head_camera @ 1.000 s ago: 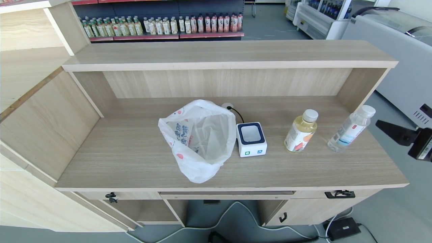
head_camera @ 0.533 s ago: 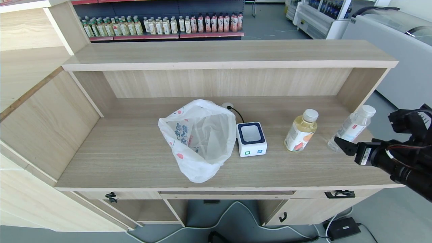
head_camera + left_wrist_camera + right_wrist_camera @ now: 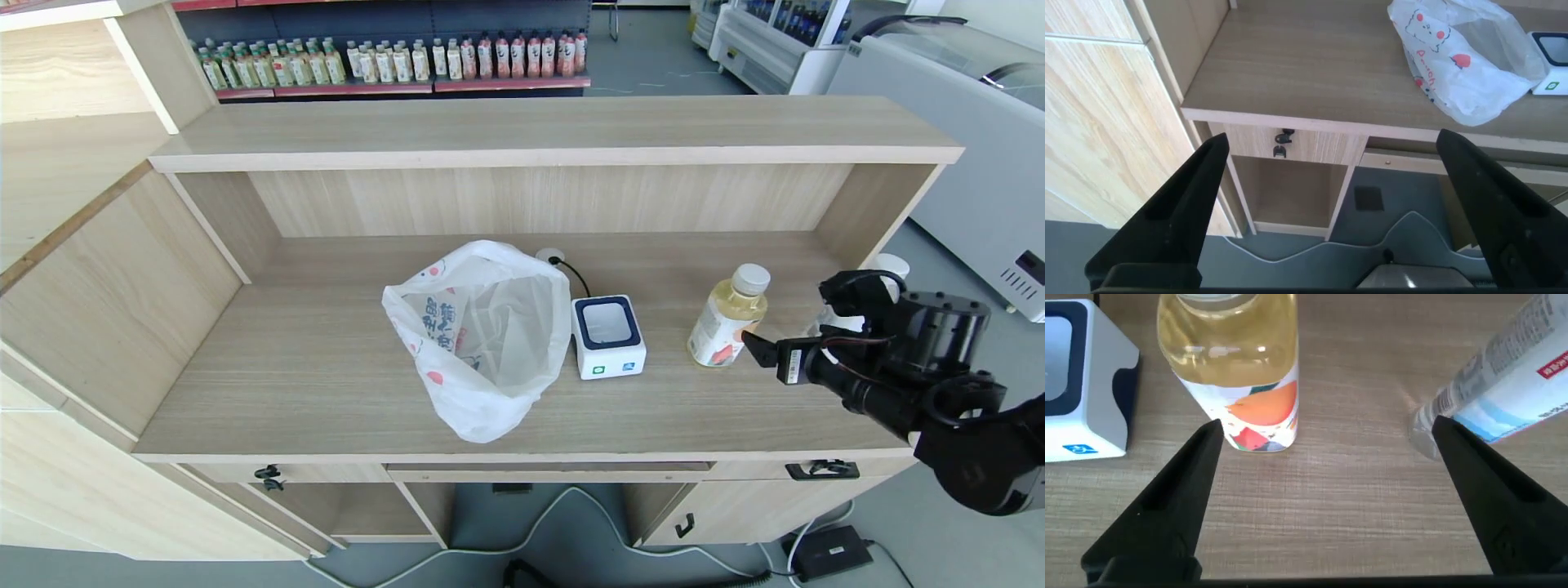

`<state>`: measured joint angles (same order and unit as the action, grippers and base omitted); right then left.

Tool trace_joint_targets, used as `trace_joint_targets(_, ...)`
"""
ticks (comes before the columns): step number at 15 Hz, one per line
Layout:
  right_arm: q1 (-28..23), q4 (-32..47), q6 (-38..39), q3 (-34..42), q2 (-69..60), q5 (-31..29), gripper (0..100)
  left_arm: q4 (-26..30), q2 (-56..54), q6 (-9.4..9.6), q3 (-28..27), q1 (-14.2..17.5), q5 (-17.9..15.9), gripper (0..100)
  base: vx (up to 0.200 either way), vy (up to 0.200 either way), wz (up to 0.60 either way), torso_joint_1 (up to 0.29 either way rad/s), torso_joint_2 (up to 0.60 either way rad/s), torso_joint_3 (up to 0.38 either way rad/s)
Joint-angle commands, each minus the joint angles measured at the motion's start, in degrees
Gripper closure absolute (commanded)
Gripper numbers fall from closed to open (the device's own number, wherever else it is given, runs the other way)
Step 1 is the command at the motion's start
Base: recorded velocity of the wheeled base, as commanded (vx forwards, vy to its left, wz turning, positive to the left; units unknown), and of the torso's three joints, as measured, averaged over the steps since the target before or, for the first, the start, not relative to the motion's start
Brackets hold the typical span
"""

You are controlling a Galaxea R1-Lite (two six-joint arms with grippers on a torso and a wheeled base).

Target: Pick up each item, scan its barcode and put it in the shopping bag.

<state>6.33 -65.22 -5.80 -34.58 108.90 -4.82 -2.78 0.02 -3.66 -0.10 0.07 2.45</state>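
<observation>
Red-printed white bag (image 3: pixel 482 343), yellow drink bottle (image 3: pixel 729 318), clear bottle (image 3: pixel 1503 376), seemingly blue-labelled

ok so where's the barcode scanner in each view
Head view: scanner mid-counter, between the shopping bag and the yellow drink bottle.
Left wrist view: scanner cut off at the frame edge, just past the shopping bag.
Right wrist view: scanner partly cut off, beside the yellow drink bottle.
Shared landmark: the wooden counter it sits on.

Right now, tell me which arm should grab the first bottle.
Right. The right gripper is open facing the yellow bottle and water bottle; the left gripper sits off the counter, past the bag.
</observation>
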Motion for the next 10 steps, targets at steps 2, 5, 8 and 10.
trace_joint_targets(2, 3.9, 0.0, -1.1, -5.3, 5.7, -1.5, 0, 0.0, 0.0, -0.03, 0.0, 0.0, 0.0, 0, 0.0, 0.0, 0.0, 0.0, 0.0, 0.0)
trace_joint_targets(5, 4.8, -0.1, -1.0, -6.5, 7.9, -1.9, 0, 0.0, 0.0, -0.03, 0.0, 0.0, 0.0, 0, 0.0, 0.0, 0.0, 0.0, 0.0, 0.0)
trace_joint_targets(8, 5.1, -1.0, -0.7, -8.8, 10.1, -1.9, 0, 0.0, 0.0, -0.03, 0.0, 0.0, 0.0, 0, 0.0, 0.0, 0.0, 0.0, 0.0, 0.0)
trace_joint_targets(10, 5.8, -1.0, -0.6, -11.2, 11.8, -1.9, 0, 0.0, 0.0, -0.03, 0.0, 0.0, 0.0, 0, 0.0, 0.0, 0.0, 0.0, 0.0, 0.0)
